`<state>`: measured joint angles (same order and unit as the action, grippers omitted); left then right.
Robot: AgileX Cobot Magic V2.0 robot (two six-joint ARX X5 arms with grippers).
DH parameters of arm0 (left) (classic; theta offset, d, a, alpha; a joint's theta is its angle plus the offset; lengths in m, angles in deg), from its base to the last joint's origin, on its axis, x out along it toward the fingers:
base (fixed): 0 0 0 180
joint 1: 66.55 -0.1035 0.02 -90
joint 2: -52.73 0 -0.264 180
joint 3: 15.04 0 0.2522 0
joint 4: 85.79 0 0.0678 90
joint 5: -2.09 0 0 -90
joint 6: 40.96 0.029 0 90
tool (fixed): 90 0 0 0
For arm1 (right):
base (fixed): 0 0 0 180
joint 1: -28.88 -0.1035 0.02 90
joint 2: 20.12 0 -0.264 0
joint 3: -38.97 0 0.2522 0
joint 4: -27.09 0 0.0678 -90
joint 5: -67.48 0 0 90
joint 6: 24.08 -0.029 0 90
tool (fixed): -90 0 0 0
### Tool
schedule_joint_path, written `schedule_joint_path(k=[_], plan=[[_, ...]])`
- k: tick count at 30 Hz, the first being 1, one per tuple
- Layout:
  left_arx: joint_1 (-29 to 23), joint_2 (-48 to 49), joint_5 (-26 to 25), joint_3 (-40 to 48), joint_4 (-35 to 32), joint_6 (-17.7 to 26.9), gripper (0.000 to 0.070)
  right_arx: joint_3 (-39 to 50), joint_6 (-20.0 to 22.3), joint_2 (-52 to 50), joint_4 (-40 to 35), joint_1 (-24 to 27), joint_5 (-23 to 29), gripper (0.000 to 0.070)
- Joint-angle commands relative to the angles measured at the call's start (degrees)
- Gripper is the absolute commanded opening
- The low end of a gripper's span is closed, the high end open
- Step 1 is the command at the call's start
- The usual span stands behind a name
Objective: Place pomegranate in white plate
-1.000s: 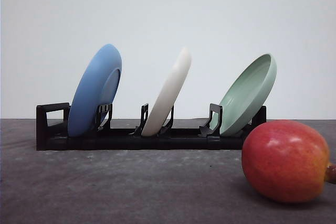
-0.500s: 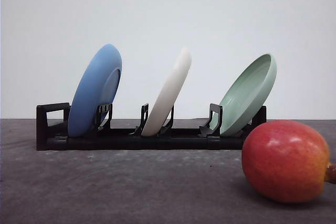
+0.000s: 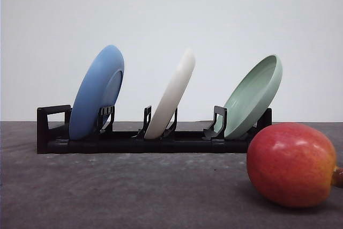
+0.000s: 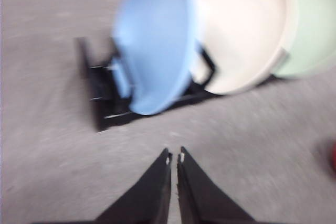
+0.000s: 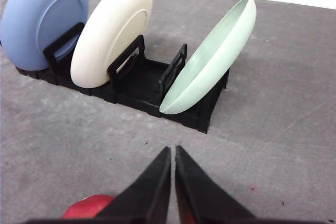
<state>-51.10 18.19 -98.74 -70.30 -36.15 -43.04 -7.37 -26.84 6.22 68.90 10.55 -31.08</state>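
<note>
**Op A:** Both pincers are pinched closed and empty on my end. Right gripper (image 5: 172,153) hangs over the mat with its tips together; left gripper (image 4: 174,157) is the same, facing the rack, though that feed is blurred.

**Op B:** Where's the pomegranate (image 3: 292,164)?

**Op A:** On the mat, on my right side, in front of the rack's right end and clear of it. On the right wrist feed I see a red sliver (image 5: 88,206) just beside the closed fingers. It lies on its side with the crown nub pointing right.

**Op B:** How do you reckon it handles?

**Op A:** My guess is firm, fairly heavy for its size, and glossy, so slippery. It's round and will likely roll if nudged. I'd open wide and close across the widest part of the belly, away from the nub, squeezing firmly without bruising it.

**Op B:** And the target?

**Op A:** White plate (image 3: 172,96) stands on edge in the middle slot of the black rack (image 3: 134,142), tilted, between the blue plate (image 3: 96,94) and the green plate (image 3: 253,96). Standing like that it won't hold fruit, so I judge it has to come out and lie flat first. Nothing is started yet.
</note>
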Motion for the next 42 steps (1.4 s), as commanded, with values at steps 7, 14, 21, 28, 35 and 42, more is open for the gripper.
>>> schedule_joint_path(k=[7,14,21,28,35,42], plan=[[2.6,-1.0,0.2,-1.01,-1.4,3.21,0.034,-0.9,1.66,0.15,-0.55,-0.31,-0.22,0.0246],[3.75,-1.02,-1.33,-1.01,-1.38,4.26,0.0429,-0.9,1.7,0.13,-1.05,-0.31,-0.22,0.0392],[6.55,-1.18,-1.33,-1.01,-1.92,4.94,0.0429,-0.9,1.68,0.13,-1.44,-0.31,-0.26,0.0391],[12.32,-5.11,-1.24,-1.01,-8.78,5.07,0.0422,-0.9,1.66,0.13,-1.42,-0.31,-0.34,0.0391],[20.33,-13.24,2.3,-1.01,-17.83,5.04,0.0386,-0.9,1.46,0.13,-1.42,-0.31,-0.39,0.0391],[26.92,-22.59,7.37,-1.01,-29.09,5.04,0.0388,-0.9,1.46,0.13,-1.42,-0.31,-0.39,0.039]])
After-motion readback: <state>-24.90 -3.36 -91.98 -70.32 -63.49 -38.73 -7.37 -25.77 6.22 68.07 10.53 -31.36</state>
